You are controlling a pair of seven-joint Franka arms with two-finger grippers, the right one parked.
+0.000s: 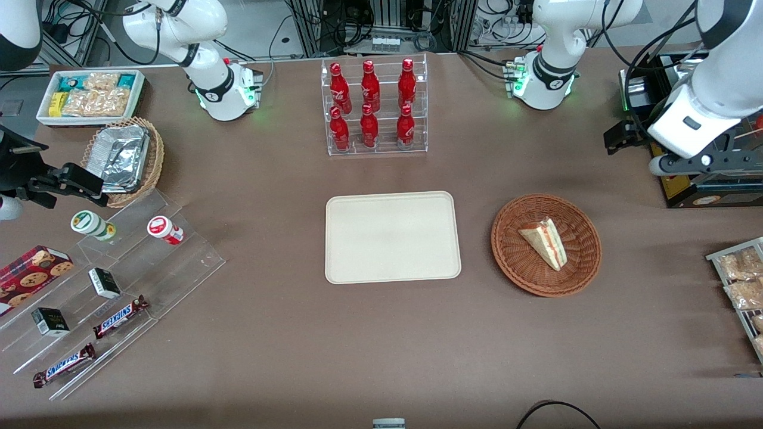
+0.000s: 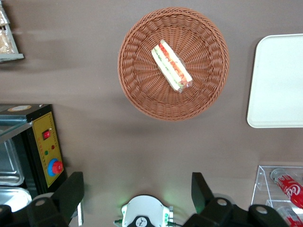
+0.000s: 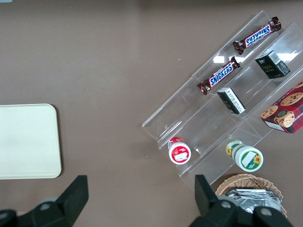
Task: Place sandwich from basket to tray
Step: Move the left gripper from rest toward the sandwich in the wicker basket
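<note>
The sandwich (image 1: 545, 241), a pale bread wedge with red and green filling, lies in the round reddish-brown basket (image 1: 512, 265). The cream tray (image 1: 392, 236) sits beside the basket, toward the parked arm's end, with nothing on it. My left gripper (image 1: 623, 138) hangs high over the table at the working arm's end, farther from the front camera than the basket. In the left wrist view the gripper (image 2: 137, 191) is wide open and holds nothing. That view looks down on the sandwich (image 2: 171, 65), the basket (image 2: 142, 94) and a corner of the tray (image 2: 279, 80).
A clear rack of red bottles (image 1: 374, 107) stands farther from the front camera than the tray. A black appliance with a yellow panel (image 2: 45, 151) sits under the working arm. A wire rack of snack bags (image 1: 742, 280) and a stepped acrylic snack shelf (image 1: 107, 280) stand at the table's ends.
</note>
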